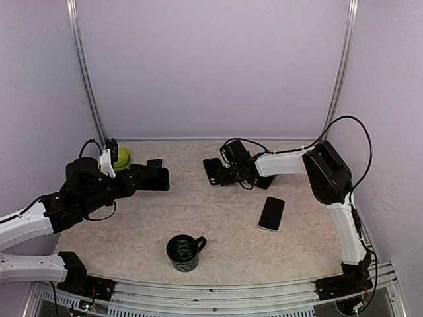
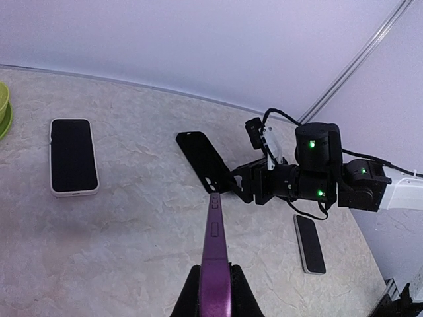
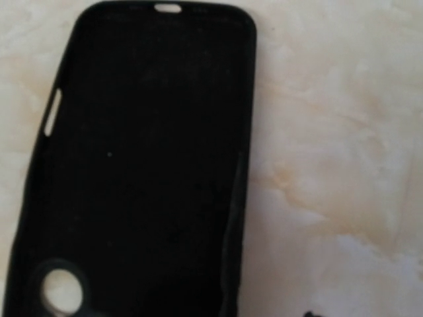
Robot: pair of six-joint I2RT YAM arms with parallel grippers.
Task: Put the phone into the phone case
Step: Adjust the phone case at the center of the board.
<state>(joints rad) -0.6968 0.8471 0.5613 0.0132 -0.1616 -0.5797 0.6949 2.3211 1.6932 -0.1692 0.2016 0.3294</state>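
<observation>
My left gripper [image 2: 215, 274] is shut on a purple phone [image 2: 217, 244], held edge-up above the table; in the top view that phone [image 1: 151, 178] looks dark and sticks out toward the middle. The black phone case [image 1: 211, 172] lies open side up at the back centre. It also shows in the left wrist view as the case [image 2: 200, 157], and it fills the right wrist view as the case [image 3: 145, 165]. My right gripper [image 1: 222, 174] is low at the case's right end, touching or nearly touching it. Its fingers are hidden in its own view.
A second phone [image 1: 271, 213] lies screen up right of centre. A white-edged phone [image 2: 73, 156] lies at the back left, beside a green object [image 1: 121, 158]. A dark mug [image 1: 184, 253] stands near the front edge. Purple walls close in the table.
</observation>
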